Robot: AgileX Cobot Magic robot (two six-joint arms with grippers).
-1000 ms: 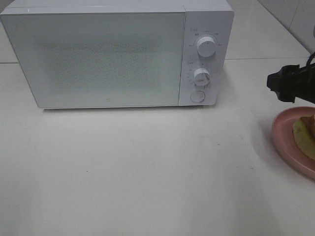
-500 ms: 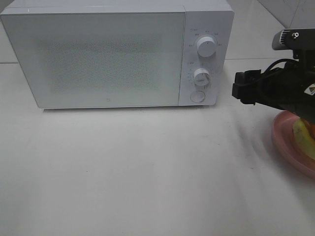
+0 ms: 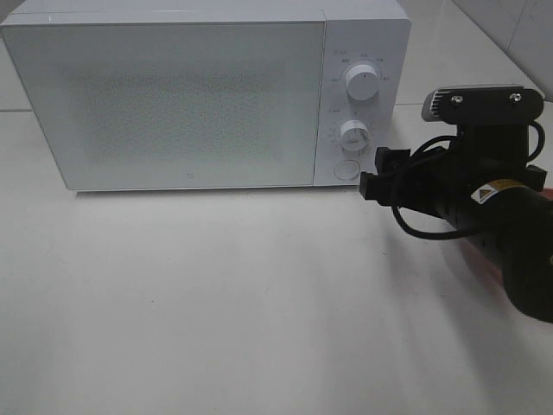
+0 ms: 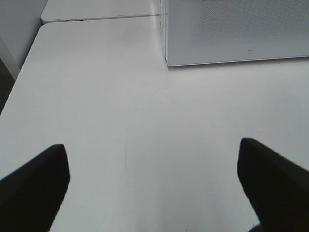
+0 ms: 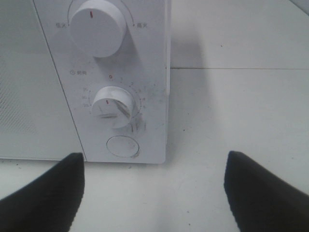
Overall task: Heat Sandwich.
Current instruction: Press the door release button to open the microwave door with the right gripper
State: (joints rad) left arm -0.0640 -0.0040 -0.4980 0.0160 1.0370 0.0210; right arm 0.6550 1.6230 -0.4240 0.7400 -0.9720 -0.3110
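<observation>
Tabletop, flat white laminate [image 3: 216, 303], fills most of the high view and carries everything. Next in size is the boxy white microwave oven [image 3: 173, 95] at the back, door shut, control panel on its right side. Black right arm [image 3: 492, 207], with a grey camera block on top and a looped cable, reaches in from the right edge towards that panel. Right gripper [image 3: 373, 173] sits just in front of the panel's lower part, near it but apart; its jaws are spread wide with nothing between them, and the wrist view shows both dark fingers [image 5: 43, 193] flanking bare table. Left gripper [image 4: 154, 188] is outside the high view; its own camera shows it released too, fingers [image 4: 273, 188] well apart over bare tabletop, with the microwave's lower front corner ahead. The panel has a large round white upper knob [image 3: 362, 83], a smaller white lower knob with a dial scale [image 3: 354, 135], then a round flat white button [image 3: 346, 169] at the bottom. The sandwich cannot be seen in any view; only a thin pink sliver [image 3: 473, 257] shows under the right arm.
</observation>
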